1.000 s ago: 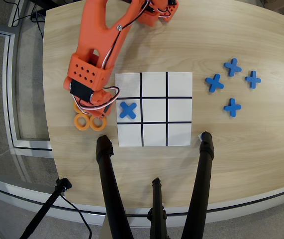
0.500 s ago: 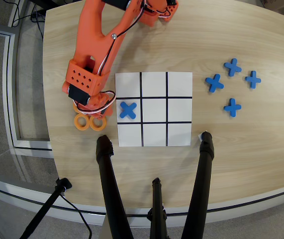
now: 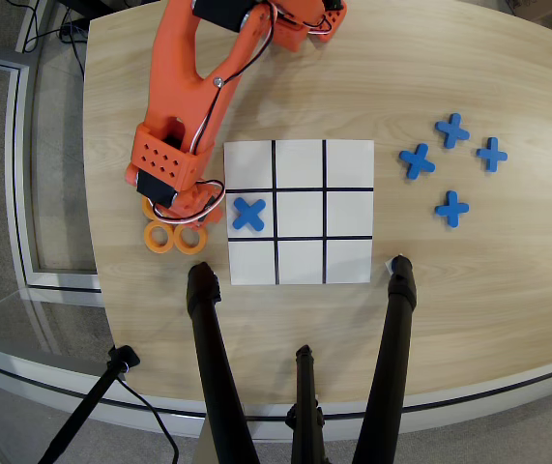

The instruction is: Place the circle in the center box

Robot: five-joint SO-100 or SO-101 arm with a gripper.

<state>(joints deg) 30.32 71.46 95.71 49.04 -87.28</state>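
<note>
The circle [image 3: 159, 237] lies just below the arm's hidden jaws; their state can't be told.

Overhead view: the gripper [image 3: 187, 208] fingertips are hidden beneath the arm's wrist [image 3: 167, 166], which also covers part of the orange rings [image 3: 174, 236].

Two flat orange rings [image 3: 174, 237] lie side by side on the table just left of the white grid sheet; under my arm only an orange edge of others shows. The center box [image 3: 300, 214] is a blank white square framed by black lines
</note>
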